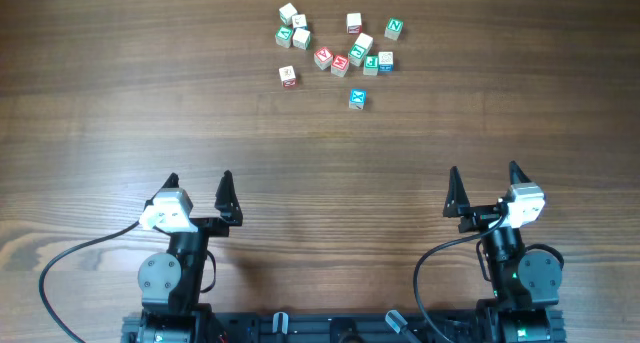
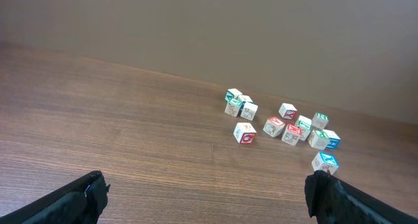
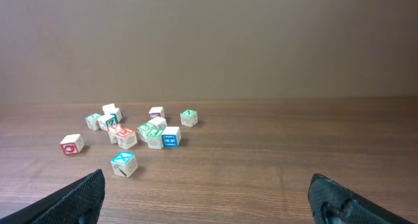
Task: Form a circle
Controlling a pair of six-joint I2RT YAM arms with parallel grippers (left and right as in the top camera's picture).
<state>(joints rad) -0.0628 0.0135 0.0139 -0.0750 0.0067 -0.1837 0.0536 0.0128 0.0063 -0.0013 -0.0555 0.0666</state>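
Wooden cubes [image 1: 356, 53], pale with coloured marks, lie in a loose scatter at the upper middle of the overhead view, well apart from both arms across the tabletop [image 1: 100, 113]. Nothing like a circle shows among them yet. At the lower left, the left fingers [image 1: 226, 191] stand spread wide with nothing between them. Going across the scatter, there is a tight knot [image 1: 299, 23] of cubes at its left end and a red-marked cube [image 1: 288, 76] on its own just below that. A denser bunch [image 1: 340, 65] of red and green ones sits in the middle, a blue-marked cube [image 1: 357, 99] lies alone at the lower edge, and a green-marked cube [image 1: 394, 28] is out at the right. At the lower right, the right fingers [image 1: 454, 191] are equally wide and empty.

From here I'd reckon these cubes are light, stiff and smooth-faced, not fragile, and likely to skid if nudged. The sound hold would be across two opposite flat faces from above. The loners offer that freely, whereas the packed ones leave little room for a finger beside them and may need parting first.

Some of the marks are too small to read as letters. In both wrist views only dark finger tips show, cut off at the bottom corners. Nearer cubes cover those behind, so I cannot count the knot for certain.
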